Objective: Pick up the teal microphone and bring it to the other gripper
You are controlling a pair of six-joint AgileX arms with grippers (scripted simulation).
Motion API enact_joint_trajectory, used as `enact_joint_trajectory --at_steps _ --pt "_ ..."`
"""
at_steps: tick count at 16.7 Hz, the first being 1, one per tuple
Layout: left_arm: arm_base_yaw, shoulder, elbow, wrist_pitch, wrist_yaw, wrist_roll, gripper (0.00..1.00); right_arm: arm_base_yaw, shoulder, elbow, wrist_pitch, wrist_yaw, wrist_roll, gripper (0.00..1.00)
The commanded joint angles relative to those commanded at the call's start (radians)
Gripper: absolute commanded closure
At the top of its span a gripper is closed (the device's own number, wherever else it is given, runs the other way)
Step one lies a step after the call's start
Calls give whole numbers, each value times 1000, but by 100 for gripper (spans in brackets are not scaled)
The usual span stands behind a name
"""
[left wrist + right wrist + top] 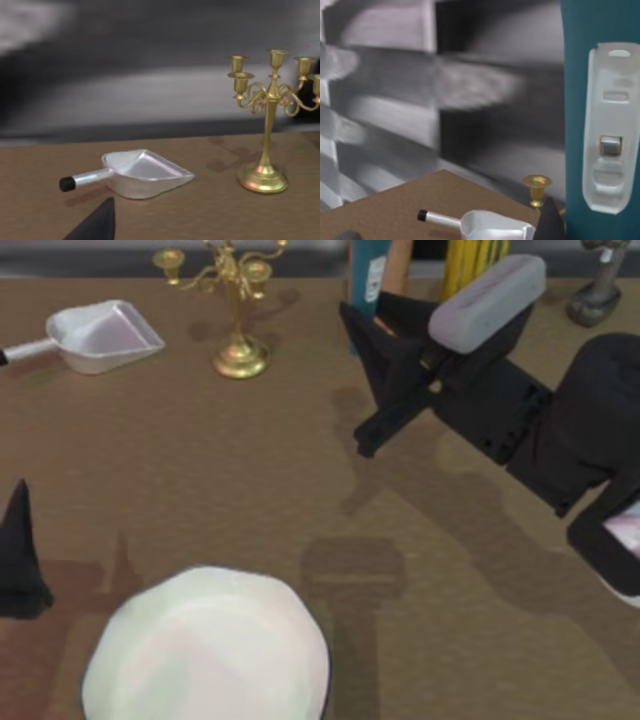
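Right gripper (372, 380) is seen near the desk's far edge, open and empty beside the teal microphone (368, 275); left gripper (20, 555) is parked at the left edge, finger state can't be told.

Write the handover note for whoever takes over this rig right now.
Right gripper: at the table's far edge, close to the slim teal microphone with the white switch patch. It is open and empty.
Left gripper: parked at the table's left edge, far from the microphone.
Done: the right gripper is near the microphone.
Left: grasp the microphone, lift it and carry it across to the left gripper.
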Motion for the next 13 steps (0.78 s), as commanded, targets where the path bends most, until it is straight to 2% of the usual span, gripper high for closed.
enact_joint_trajectory --at_steps 3,9,13 --pt "-41 190 114 63 128 17 0 0 0 0 0 0 0 100" --pt "-139 689 415 243 435 61 0 0 0 0 0 0 0 100" --pt "-198 959 591 347 615 89 0 0 0 0 0 0 0 100"
